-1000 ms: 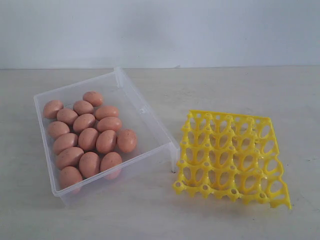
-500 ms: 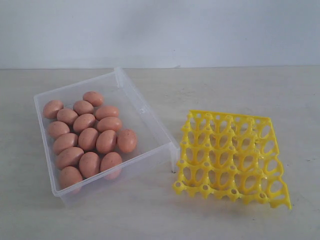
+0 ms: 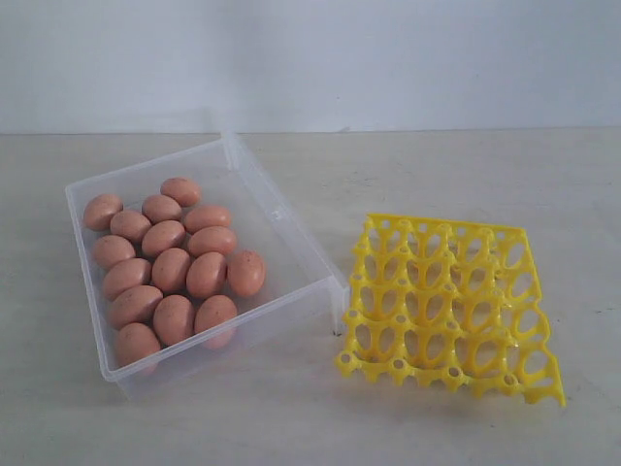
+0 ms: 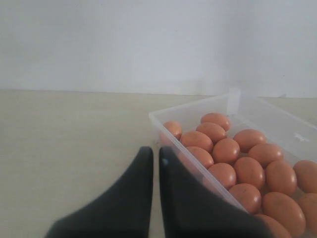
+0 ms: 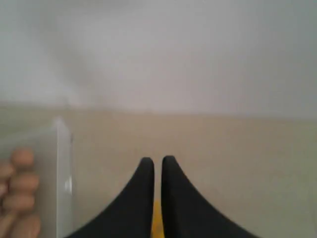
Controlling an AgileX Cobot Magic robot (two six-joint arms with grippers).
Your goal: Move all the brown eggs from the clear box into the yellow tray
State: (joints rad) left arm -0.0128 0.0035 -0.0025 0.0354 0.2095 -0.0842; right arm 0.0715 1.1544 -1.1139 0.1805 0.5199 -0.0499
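**Position of goods.** All sixteen eggs (image 3: 171, 270) lie in the box (image 3: 281, 218), crowded toward its left side, and most touch a neighbour. The tray (image 3: 417, 282) stands on the counter (image 3: 437, 175) to the right, just beside the box's near corner. Every cell is empty, so no transfer has been made.

**Fingers.** Neither arm shows in the exterior view. The left fingers (image 4: 138, 178) are clenched together on nothing, well short of the box. The right fingers (image 5: 141, 188) are likewise clenched and empty. A sliver of yellow shows beneath them, but the tray is still ahead of them.

**Risks noted.**
- Both pairs of fingers must part before any descent. If they come down clenched, they would strike an egg rather than straddle it.
- The eggs are packed tight, so a finger entering between two is likely to shove the neighbour and set the cluster rolling.
- The shells look smooth and oval. An off-centre pinch could squirt an egg out, and a hard one could crack it.
- The box looks light, so a finger catching its wall or rim may drag it into the tray.
- An egg released onto a peg rather than into a cup could topple out onto the counter.
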